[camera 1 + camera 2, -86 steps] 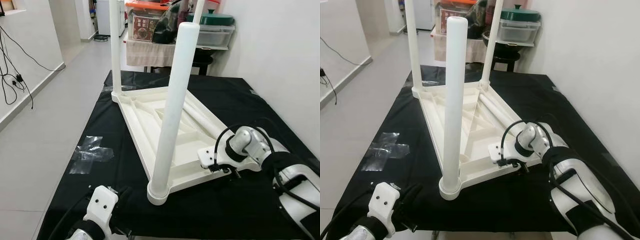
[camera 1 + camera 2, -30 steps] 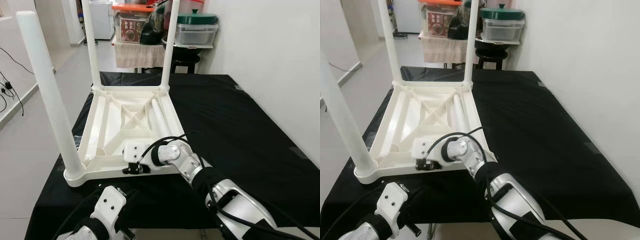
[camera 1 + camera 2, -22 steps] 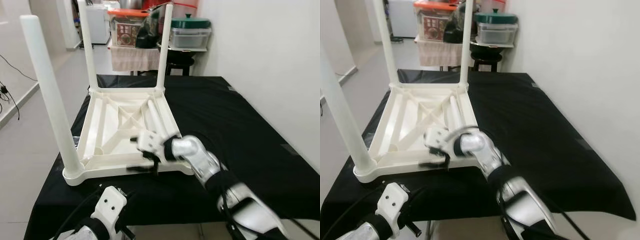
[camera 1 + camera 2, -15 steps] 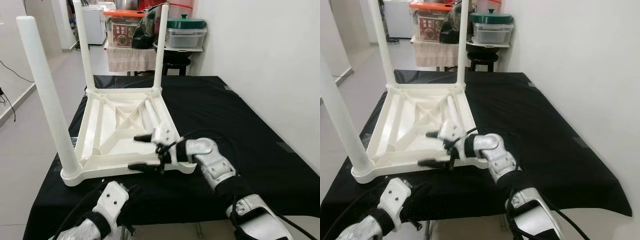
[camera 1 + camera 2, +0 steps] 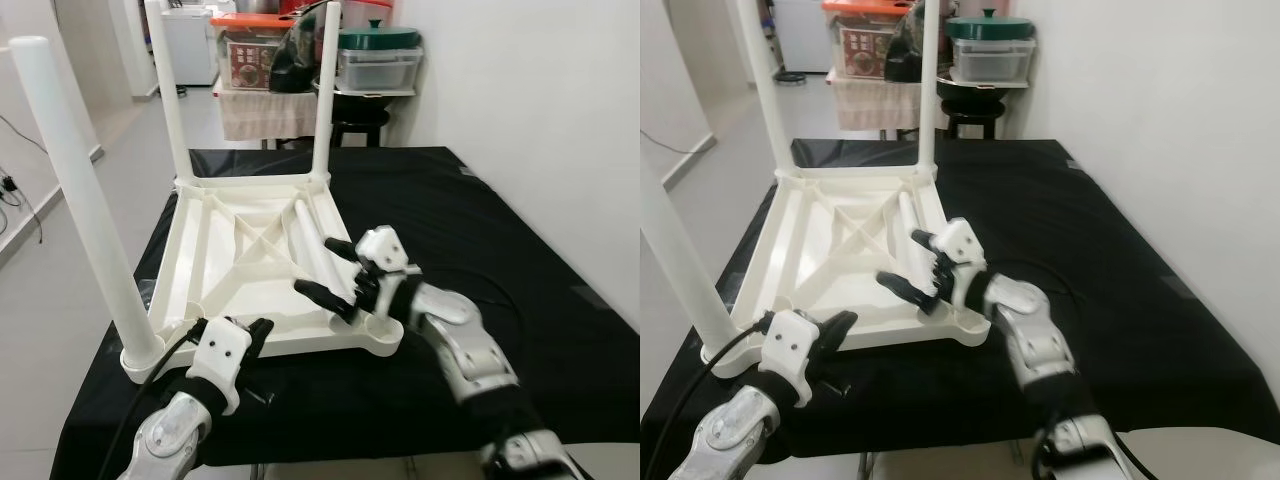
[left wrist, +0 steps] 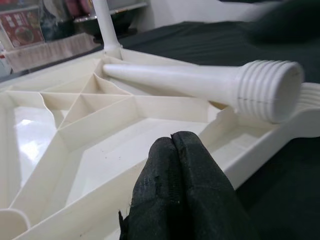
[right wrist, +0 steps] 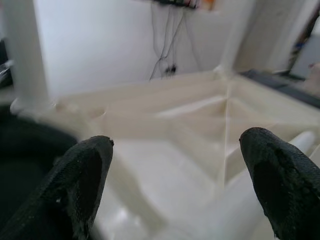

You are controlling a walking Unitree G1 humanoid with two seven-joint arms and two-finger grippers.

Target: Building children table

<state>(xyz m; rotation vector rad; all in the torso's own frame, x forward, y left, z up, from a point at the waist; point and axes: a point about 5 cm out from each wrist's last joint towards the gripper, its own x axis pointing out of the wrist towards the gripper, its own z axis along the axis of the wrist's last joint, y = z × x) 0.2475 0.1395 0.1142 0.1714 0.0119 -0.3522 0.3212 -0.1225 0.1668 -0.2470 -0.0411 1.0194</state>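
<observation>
**Upturned table, three legs fitted, one loose**

Black-covered work surface spread wide, carrying everything. On it, white children's table top lying upside down, ribbed underside showing. Three fitted legs standing upright from its corners. Fourth loose leg lying inside the tabletop frame, threaded end toward the near right corner socket, which stands vacant. Right gripper poised above the tabletop's near right part, fingers spread wide apart, grasping nothing. Left gripper at the tabletop's near edge, fingers pressed together, clenched on nothing.
</observation>
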